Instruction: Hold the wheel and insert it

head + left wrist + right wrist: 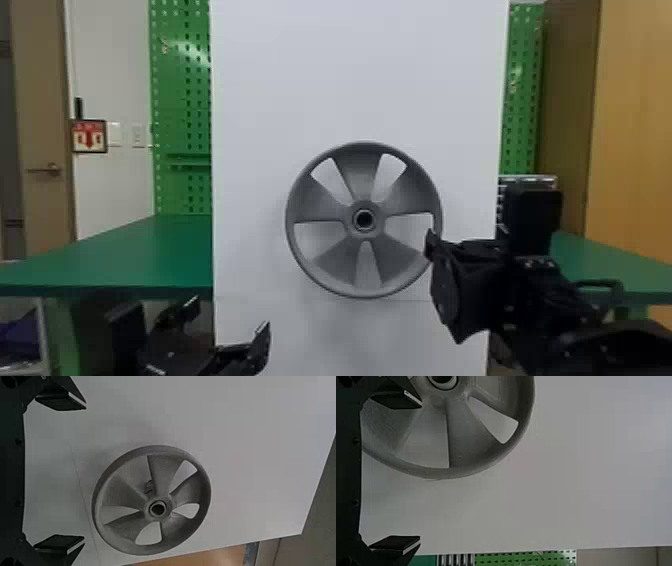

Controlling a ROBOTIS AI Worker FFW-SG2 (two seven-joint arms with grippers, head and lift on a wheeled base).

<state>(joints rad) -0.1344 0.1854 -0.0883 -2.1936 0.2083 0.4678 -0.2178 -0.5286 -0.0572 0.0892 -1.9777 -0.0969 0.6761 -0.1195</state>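
With the right claw (420, 472) open near the wheel (381, 220) and the left claw (84, 472) open too, draw the right one back from the wheel, leaving the wheel on the board

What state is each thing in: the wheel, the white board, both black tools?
Wheel: upright against the board, ungripped; whether fully inserted, I cannot tell.
White board: standing upright.
Left tool: open, empty.
Right tool: open, near the wheel's rim.
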